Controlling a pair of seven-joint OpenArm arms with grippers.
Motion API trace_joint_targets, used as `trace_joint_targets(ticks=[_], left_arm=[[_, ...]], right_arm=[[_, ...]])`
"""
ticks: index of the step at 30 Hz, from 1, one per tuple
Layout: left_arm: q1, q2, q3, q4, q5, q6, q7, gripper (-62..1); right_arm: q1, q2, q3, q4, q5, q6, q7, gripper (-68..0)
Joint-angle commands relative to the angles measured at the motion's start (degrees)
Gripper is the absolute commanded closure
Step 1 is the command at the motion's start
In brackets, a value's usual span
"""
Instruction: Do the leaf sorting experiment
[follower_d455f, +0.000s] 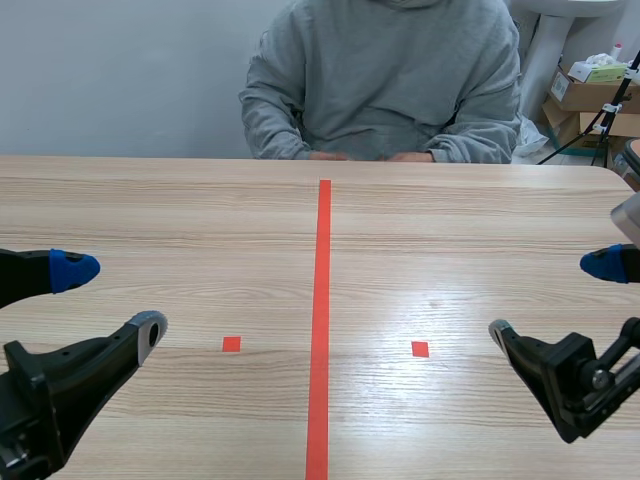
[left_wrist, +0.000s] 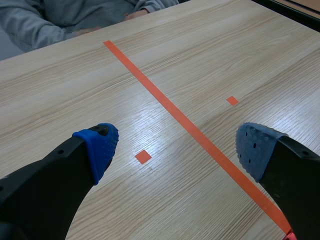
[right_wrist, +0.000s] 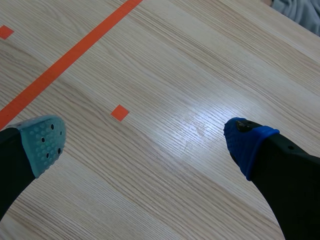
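No leaves show in any view. My left gripper (follower_d455f: 118, 300) hovers open over the wooden table (follower_d455f: 200, 220) at the near left, nothing between its fingers; in the left wrist view the left gripper (left_wrist: 172, 147) stands above bare wood. My right gripper (follower_d455f: 555, 300) is open at the near right, also holding nothing; the right wrist view shows the right gripper (right_wrist: 142, 140) over bare wood.
A person in a grey hoodie (follower_d455f: 380, 80) sits across the table, hands (follower_d455f: 370, 156) resting at its far edge. Cardboard boxes (follower_d455f: 590, 95) stand behind at the right. Orange-red tape marks run down the table's middle.
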Motion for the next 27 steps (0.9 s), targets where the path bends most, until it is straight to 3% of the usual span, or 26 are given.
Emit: trace_joint_targets(ticks=[1, 27], left_arm=[[-0.20, 0.44, -0.13, 0.85, -0.52, -0.13, -0.96, -51.0], [-0.20, 1.38, -0.13, 0.85, -0.52, -0.13, -0.96, -51.0]], right_arm=[[0.63, -0.02, 0.37, 0.79, 0.39, -0.02, 0.90, -67.9], [0.63, -0.02, 0.37, 0.79, 0.39, -0.04, 0.85, -67.9]])
